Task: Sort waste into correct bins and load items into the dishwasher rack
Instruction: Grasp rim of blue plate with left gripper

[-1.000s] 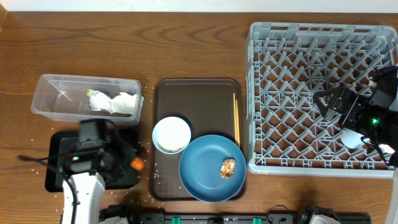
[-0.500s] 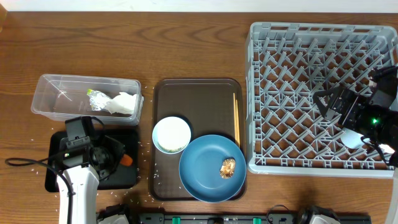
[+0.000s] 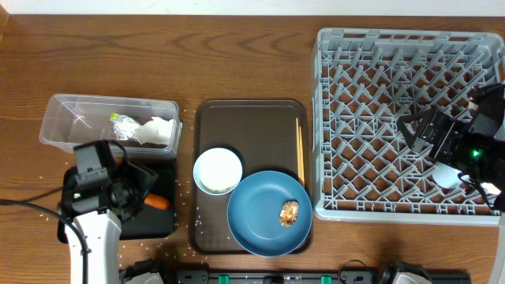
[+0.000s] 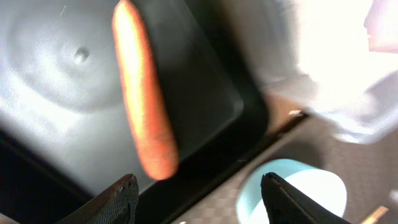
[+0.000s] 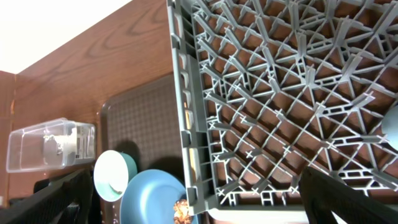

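The small orange carrot [image 3: 158, 202] [image 4: 143, 106] lies loose on the shallow black tray [image 3: 154, 225] [image 4: 56, 81]. My left gripper [image 3: 144, 192] [image 4: 199, 202] hovers just left of it, open, nothing between its fingers. The clear tub [image 3: 71, 126] holds the white napkin [image 3: 158, 130] and the yellow-green wrapper [image 3: 120, 122]. On the blue plate [image 3: 260, 217] [image 5: 149, 199] sits a brown food lump [image 3: 289, 213]. The white bowl [image 3: 218, 171] [image 5: 112, 174] and chopsticks [image 3: 300, 150] rest on the brown tray. My right gripper [image 3: 418, 130] [image 5: 205, 199] stands open above the grey dishwasher rack [image 3: 394, 71] [image 5: 261, 81].
The dark brown serving tray [image 3: 252, 122] sits between the bins and the rack. Loose rice grains [image 3: 186, 188] dot the table beside the black tray. A pale object [image 3: 446, 175] lies in the rack, partly hidden under my right arm.
My left gripper has drawn back to the left over the black tray and opened, letting go of the carrot, which now lies on the tray. The right arm has not moved.
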Controlling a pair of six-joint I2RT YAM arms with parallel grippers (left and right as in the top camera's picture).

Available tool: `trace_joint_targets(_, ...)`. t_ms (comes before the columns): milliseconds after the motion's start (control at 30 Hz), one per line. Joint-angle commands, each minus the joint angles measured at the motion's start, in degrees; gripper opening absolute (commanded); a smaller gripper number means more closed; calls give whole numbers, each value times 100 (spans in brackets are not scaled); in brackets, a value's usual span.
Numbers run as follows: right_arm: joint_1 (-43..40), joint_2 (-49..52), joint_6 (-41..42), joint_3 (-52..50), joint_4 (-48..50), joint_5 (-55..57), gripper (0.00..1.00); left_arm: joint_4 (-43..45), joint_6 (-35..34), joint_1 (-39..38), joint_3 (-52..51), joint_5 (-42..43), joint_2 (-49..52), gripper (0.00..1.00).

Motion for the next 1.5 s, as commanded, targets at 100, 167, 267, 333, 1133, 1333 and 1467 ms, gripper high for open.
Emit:
trace_joint_targets(100,52,4,-85,-11,4,105,99,-754,846,-170,1220,203,-74,64)
trace_joint_targets(167,52,4,-85,-11,7,105,99,-852,1268,-393,1510,417,-74,64)
trace_joint_targets(267,52,4,-83,-11,20,105,99,-846,1886,-905,1733,761,-74,64)
trace_joint_targets(333,52,4,-83,-11,44,103,99,-876,2124,-1397,1751,772,-74,64)
trace_joint_targets(1133,52,4,-81,-11,35,101,99,-634,1064,-5416,153,-24,1285,60)
trace_joint_targets(1333,52,4,-81,-11,37,103,99,-33,1187,-5416,-350,186,1458,58)
trace_joint_targets(1467,52,4,-81,-11,42,103,99,319,1353,-5416,-393,166,1532,43)
